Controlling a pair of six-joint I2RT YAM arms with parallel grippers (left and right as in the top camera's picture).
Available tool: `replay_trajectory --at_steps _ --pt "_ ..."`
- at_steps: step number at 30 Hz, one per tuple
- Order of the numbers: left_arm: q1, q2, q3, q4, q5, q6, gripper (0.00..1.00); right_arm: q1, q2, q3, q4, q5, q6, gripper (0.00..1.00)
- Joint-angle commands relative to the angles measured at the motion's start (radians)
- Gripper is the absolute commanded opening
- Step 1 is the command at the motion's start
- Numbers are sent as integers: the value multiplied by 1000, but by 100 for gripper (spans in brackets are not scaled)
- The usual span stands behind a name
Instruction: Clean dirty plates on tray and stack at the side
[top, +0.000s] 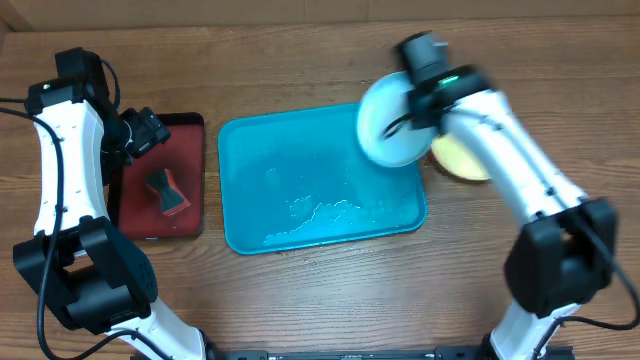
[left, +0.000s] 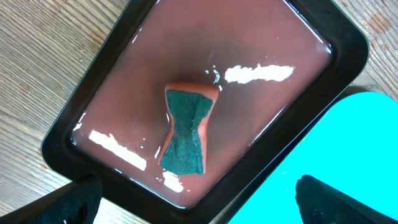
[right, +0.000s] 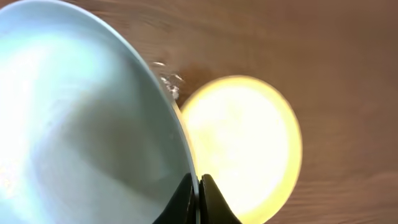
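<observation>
My right gripper (top: 418, 108) is shut on the rim of the pale blue plate (top: 388, 122), holding it in the air over the right edge of the teal tray (top: 240, 160). In the right wrist view the plate (right: 81, 118) fills the left and the fingers (right: 198, 196) pinch its rim. The yellow-green plate (top: 462, 160) lies on the table right of the tray; it also shows in the right wrist view (right: 249, 143). My left gripper (left: 196, 202) is open and empty above the dark red tray.
The dark red black-rimmed tray (top: 185, 130) holds shallow liquid and a sponge (top: 166, 190), seen close in the left wrist view (left: 186, 127). The teal tray has wet streaks near its front. Wooden table all around.
</observation>
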Motion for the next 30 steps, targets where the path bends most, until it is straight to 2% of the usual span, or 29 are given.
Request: replay_trajectory --at_steps 1,7,12,16,24,26,27,28,30 --pt "5 -13 11 1 8 -10 100 -184 -32 13 -14 -345 55 4" --pt "5 -13 11 1 8 -10 100 -467 -31 0 -39 -499 55 4" --pt "5 -13 11 1 8 -10 100 -602 -31 -73 9 -518 72 4" --pt "5 -13 11 1 8 -10 100 -644 -31 -166 101 -523 81 4" --pt "5 -13 11 1 8 -10 100 -617 -31 -322 254 -563 81 5" --pt "5 -13 11 2 8 -10 100 -608 -31 -330 259 -562 81 20" --pt "5 -13 11 1 8 -10 100 -607 -31 -330 259 -563 81 38" --pt "5 -13 11 2 8 -10 100 -604 -31 -330 259 -563 81 49" --pt "5 -13 11 2 8 -10 100 -603 -31 -323 244 -566 81 60"
